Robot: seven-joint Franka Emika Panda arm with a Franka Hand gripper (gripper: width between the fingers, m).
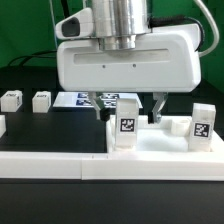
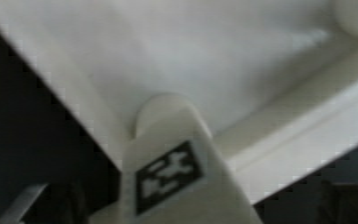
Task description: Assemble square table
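Observation:
The square table's white slab (image 1: 165, 146) lies at the exterior view's right, and fills much of the wrist view as a pale surface (image 2: 211, 60). A white tagged leg (image 1: 127, 124) stands upright on its near left corner. My gripper (image 1: 128, 108) hangs directly over that leg, open, with one finger on each side and a gap to both. In the wrist view the same leg (image 2: 167, 165) rises between the dark fingertips (image 2: 357, 204) of the gripper (image 2: 194, 212). A second leg (image 1: 200, 125) stands upright on the slab's right corner. Two more legs (image 1: 12, 99) (image 1: 41, 100) rest on the black table at the left.
The marker board (image 1: 78, 100) lies flat behind the gripper. A long low white border wall (image 1: 50, 166) runs along the front at the exterior view's left. A small white piece (image 1: 2, 125) shows at the left edge.

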